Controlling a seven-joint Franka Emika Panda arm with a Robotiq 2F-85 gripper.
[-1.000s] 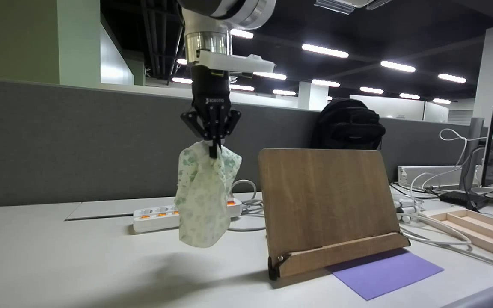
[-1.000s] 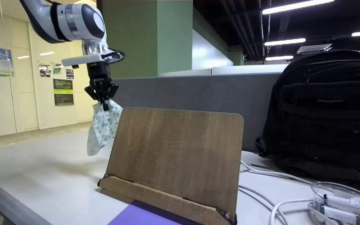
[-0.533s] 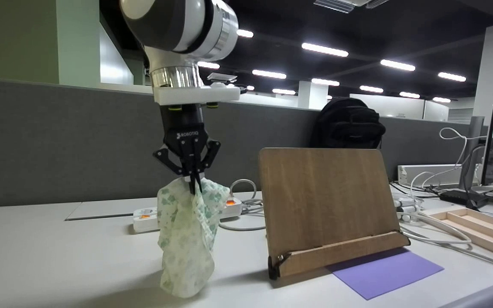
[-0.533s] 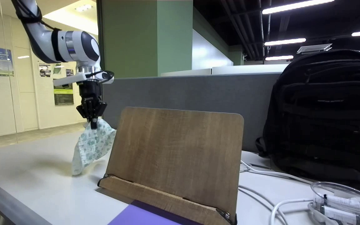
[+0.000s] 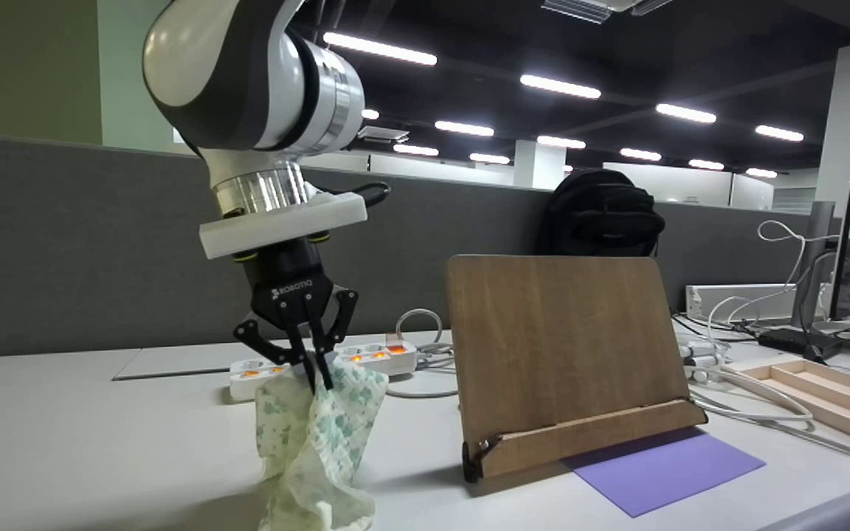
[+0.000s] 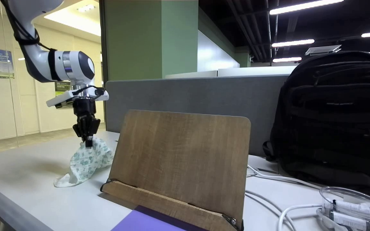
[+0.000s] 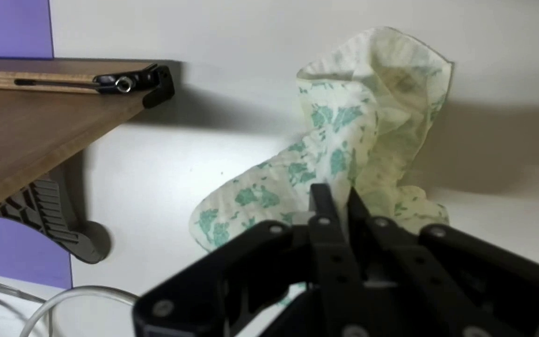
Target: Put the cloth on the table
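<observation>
We are finding open room over the smooth white tabletop (image 5: pixel 100 442), which is stretching picture-left of the black two-finger gripper (image 5: pixel 319 385) in an exterior view. Beneath the gripper, the thin, pale, green-printed cloth (image 6: pixel 87 162) is filling the space down to the tabletop. In the wrist view we are seeing a gap between cloth and the tilted brown wooden stand (image 7: pixel 31 121), which is closing off that side. Farther back, a long white plastic power strip (image 5: pixel 395 363) and a dark-grey fabric partition (image 5: pixel 100 243) are barring the way.
</observation>
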